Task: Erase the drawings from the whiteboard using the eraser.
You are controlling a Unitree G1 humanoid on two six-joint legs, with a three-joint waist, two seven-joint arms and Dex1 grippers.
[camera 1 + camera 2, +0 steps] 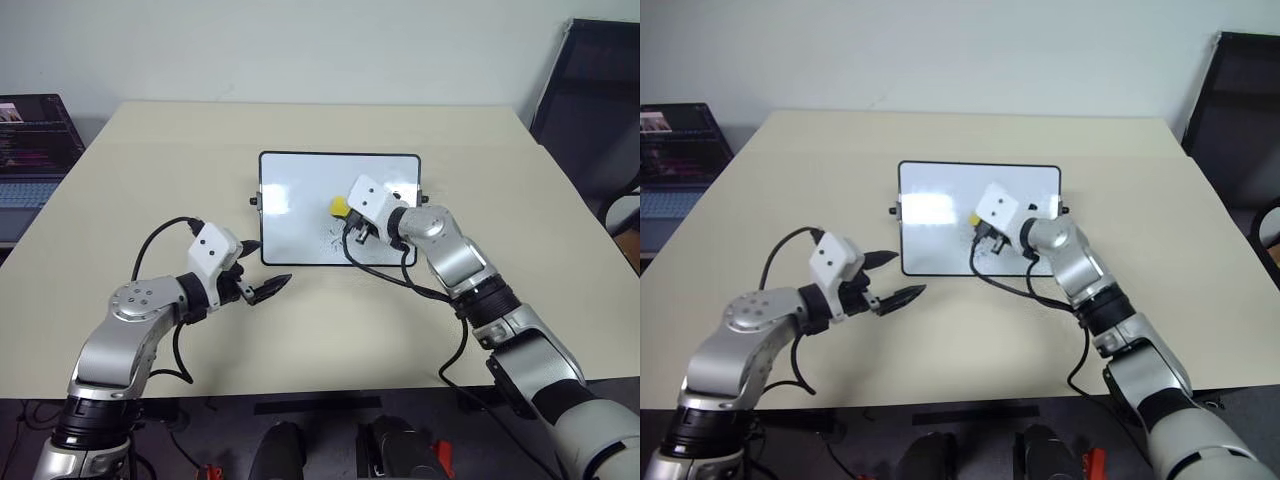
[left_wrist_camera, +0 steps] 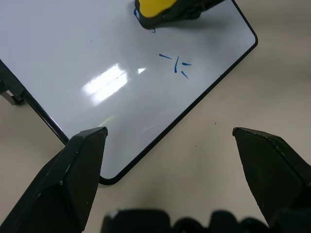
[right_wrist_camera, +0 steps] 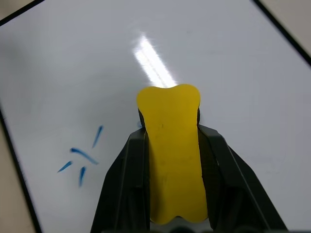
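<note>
- The right gripper [image 3: 170,160] pinches the eraser [image 3: 172,155] between its two fingers, the yellow block sticking out past the tips over the whiteboard [image 3: 233,73].
- Just beside the eraser, on the board's near part, sits a star-like scribble of short blue strokes [image 3: 81,158].
- A trace of blue peeks from under the eraser's edge [image 2: 146,26]; the rest of the drawings there is hidden by it.
- The left gripper [image 2: 170,141] hovers spread wide over the table [image 1: 330,330], just off the board's near left corner.
</note>
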